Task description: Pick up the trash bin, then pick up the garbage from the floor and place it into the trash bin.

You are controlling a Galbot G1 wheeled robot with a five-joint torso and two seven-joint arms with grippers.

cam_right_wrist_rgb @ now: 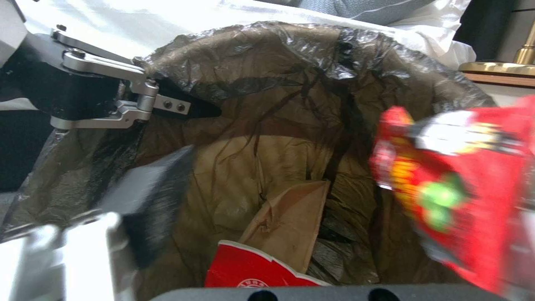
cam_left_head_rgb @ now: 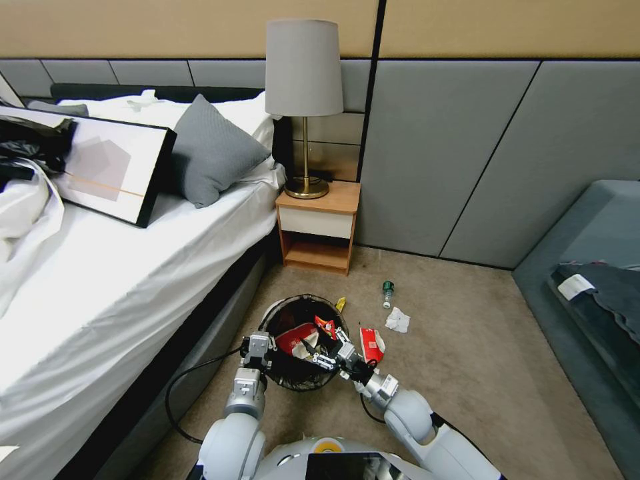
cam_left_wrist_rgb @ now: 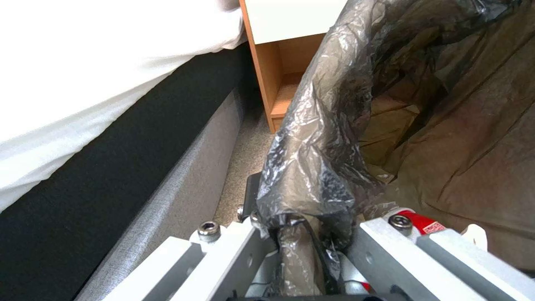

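Your left gripper (cam_left_head_rgb: pixel 259 348) has its jaws clamped on the bin (cam_left_head_rgb: pixel 301 341) at the rim's 9 o'clock side; the left wrist view shows the black bag (cam_left_wrist_rgb: pixel 329 138) pinched between the jaws. The bin sits low in front of you, beside the bed (cam_left_head_rgb: pixel 100 280) and in front of the nightstand (cam_left_head_rgb: pixel 319 227). Your right gripper (cam_left_head_rgb: pixel 325 352) hangs over the bin's mouth from the 3 o'clock side, jaws spread apart, and a red packet (cam_right_wrist_rgb: pixel 457 188) sits in mid-air just beside them, above the opening. Inside the bin you can see a red carton (cam_right_wrist_rgb: pixel 253 267) and a brown paper scrap (cam_right_wrist_rgb: pixel 290 221). On the floor (cam_left_head_rgb: pixel 480 347), a red-and-white packet (cam_left_head_rgb: pixel 371 344) lies just beside the bin at 3 o'clock, a white tissue (cam_left_head_rgb: pixel 398 320) a little farther out at 2 o'clock, a white-capped bottle (cam_left_head_rgb: pixel 387 294) near it toward the wall, and a yellow wrapper (cam_left_head_rgb: pixel 341 304) touches the rim at 1 o'clock.
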